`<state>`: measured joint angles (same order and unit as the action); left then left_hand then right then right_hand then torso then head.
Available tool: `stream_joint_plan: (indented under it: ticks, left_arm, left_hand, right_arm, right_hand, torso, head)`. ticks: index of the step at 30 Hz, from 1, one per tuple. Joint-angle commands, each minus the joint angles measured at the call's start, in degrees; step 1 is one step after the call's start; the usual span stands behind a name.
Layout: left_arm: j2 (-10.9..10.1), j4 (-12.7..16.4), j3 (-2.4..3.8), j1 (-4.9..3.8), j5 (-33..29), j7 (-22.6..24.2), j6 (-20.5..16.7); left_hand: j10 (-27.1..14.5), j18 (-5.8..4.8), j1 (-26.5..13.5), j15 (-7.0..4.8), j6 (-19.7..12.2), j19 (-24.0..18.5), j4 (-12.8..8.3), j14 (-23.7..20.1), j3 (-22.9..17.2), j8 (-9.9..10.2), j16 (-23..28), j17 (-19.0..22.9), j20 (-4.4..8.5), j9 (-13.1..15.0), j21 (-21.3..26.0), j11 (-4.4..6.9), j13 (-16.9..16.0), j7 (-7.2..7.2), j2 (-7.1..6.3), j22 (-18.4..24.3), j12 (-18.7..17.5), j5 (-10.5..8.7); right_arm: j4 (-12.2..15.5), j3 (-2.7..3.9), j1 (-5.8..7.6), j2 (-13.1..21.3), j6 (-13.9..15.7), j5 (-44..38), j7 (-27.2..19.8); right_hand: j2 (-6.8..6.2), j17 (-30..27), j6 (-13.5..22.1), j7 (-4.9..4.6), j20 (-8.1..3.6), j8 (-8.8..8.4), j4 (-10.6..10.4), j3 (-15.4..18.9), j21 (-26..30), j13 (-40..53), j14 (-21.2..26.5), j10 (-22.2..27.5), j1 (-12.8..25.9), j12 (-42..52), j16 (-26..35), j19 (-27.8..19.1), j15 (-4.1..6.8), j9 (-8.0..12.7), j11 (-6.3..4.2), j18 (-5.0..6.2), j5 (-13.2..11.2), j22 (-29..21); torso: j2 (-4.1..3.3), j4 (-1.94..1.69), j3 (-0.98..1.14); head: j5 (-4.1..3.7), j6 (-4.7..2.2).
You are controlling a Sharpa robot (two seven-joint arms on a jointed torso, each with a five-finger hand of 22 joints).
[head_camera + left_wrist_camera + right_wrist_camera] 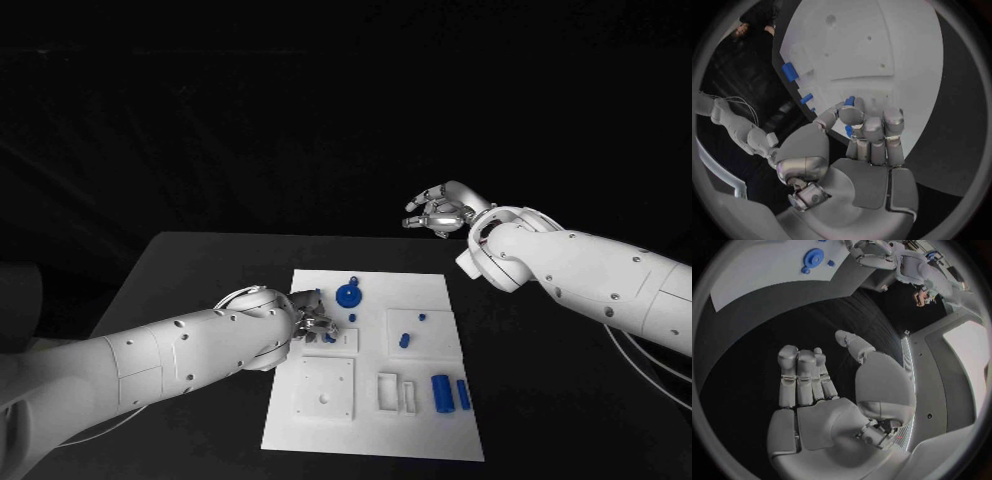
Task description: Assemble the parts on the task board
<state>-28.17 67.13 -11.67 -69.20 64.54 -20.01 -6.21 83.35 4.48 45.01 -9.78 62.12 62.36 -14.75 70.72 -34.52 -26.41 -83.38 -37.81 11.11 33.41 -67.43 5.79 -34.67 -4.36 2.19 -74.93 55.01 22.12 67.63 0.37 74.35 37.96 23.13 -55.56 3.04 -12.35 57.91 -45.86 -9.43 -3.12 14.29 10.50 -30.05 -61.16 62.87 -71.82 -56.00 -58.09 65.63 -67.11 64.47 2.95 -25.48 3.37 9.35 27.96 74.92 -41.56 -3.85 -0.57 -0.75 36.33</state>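
The white task board (pixel 427 436) lies in the middle of the black table. My left hand (pixel 310 322) rests over the board's left side and pinches a small blue part (pixel 330 337) between thumb and fingers. In the left wrist view the blue part (pixel 849 101) peeks out between the fingertips of the left hand (pixel 861 130). A blue gear (pixel 349 295) stands on the board just beyond that hand. My right hand (pixel 444 208) hangs raised past the board's far right corner and holds nothing. In its own view the right hand (pixel 817 385) shows its fingers partly bent and its thumb apart.
Two blue cylinders (pixel 443 393) lie side by side near the board's front right. Two small blue pieces (pixel 405 340) sit on a raised square at the right. A white square block (pixel 326 387) and an open rectangular slot (pixel 389 392) lie at the front.
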Motion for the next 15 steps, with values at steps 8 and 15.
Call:
stream_joint_plan:
  ticks: [8,15]
  left_arm:
    - [-0.34,0.9,-0.15,0.25,1.2,0.28,2.66]
    - [-0.33,0.75,-0.15,0.26,1.22,0.36,2.22]
  left_hand:
    - [-2.19,2.87,-0.12,-3.78,6.41,-0.36,0.46,3.13,0.4,-0.04,-0.42,0.23,4.6,0.13,-0.35,1.7,0.35,5.42,-1.1,-0.67,0.52,-0.8]
    - [-2.27,2.95,-0.57,-3.79,6.42,-0.38,1.55,3.05,0.7,-0.01,-0.57,0.45,4.61,0.17,-0.37,1.72,0.68,5.45,-2.3,-0.56,0.74,-2.47]
  right_arm:
    - [0.02,0.03,-0.31,0.13,-1.2,-0.12,-0.1]
    - [-0.01,0.03,-0.35,0.15,-1.24,-0.1,-0.09]
  right_hand:
    - [0.59,-0.04,0.07,-0.5,0.3,0.16,-0.19,0.43,0.36,-0.1,0.39,0.4,0.39,0.25,-0.13,0.03,0.04,0.08,0.02,5.65,0.07,0.83]
    - [0.61,-0.04,0.07,-0.5,0.3,0.16,-0.22,0.48,0.36,-0.12,0.39,0.42,0.48,0.27,-0.14,0.04,0.04,0.08,0.02,5.65,0.11,0.83]
  torso:
    - [-0.02,-0.02,0.0]
    - [-0.01,-0.01,-0.01]
  head:
    - [-0.06,0.12]
    - [-0.04,0.15]
